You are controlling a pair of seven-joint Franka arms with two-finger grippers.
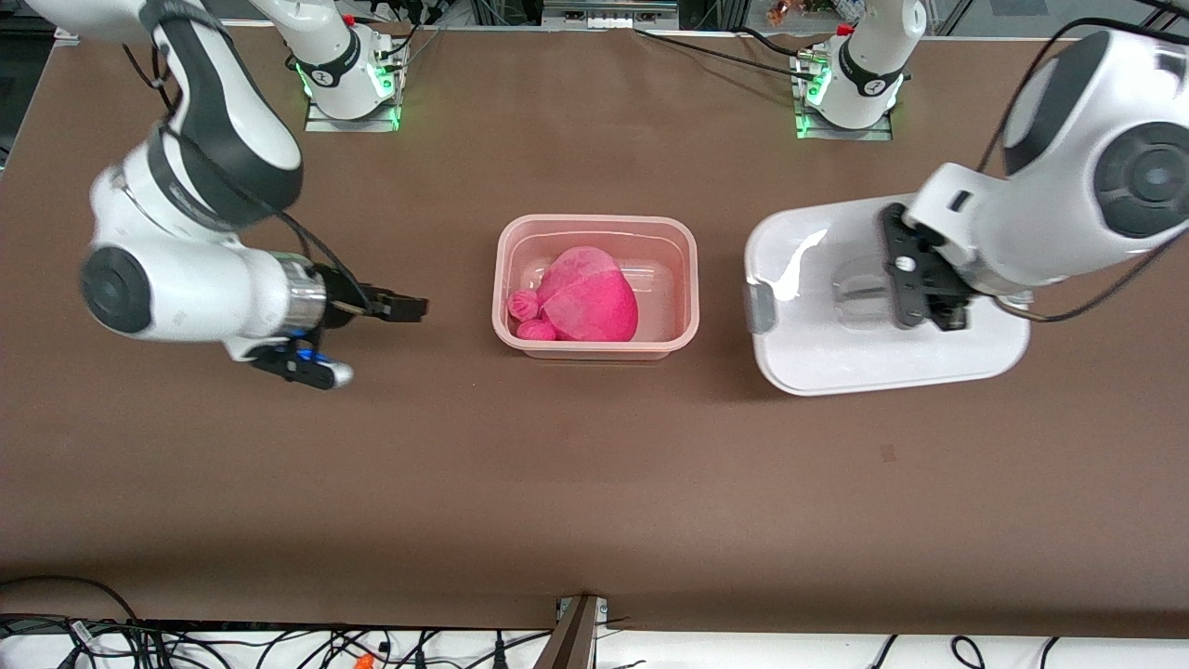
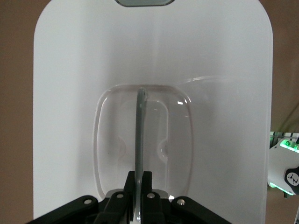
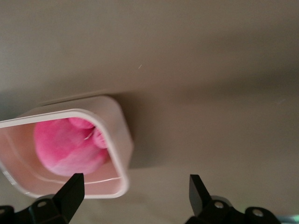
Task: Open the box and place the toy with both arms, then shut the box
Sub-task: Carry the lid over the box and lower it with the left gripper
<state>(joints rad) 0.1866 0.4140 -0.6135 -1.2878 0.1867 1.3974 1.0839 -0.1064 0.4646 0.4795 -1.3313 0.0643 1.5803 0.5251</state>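
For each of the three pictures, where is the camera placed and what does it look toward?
Front view: high across the table, facing both arms' bases; box with toy inside, lid.
Left wrist view: on the left arm, over the lid; left end effector shut on its handle.
Right wrist view: on the right arm; open right end effector, box, toy.
Both wrist views share the table only.

My left gripper [image 1: 915, 295] hides part of the white plastic lid's [image 1: 817, 344] clear recessed handle [image 1: 859, 297]; the bright pink egg-shaped plush toy's [image 1: 590, 297] face is out of sight.
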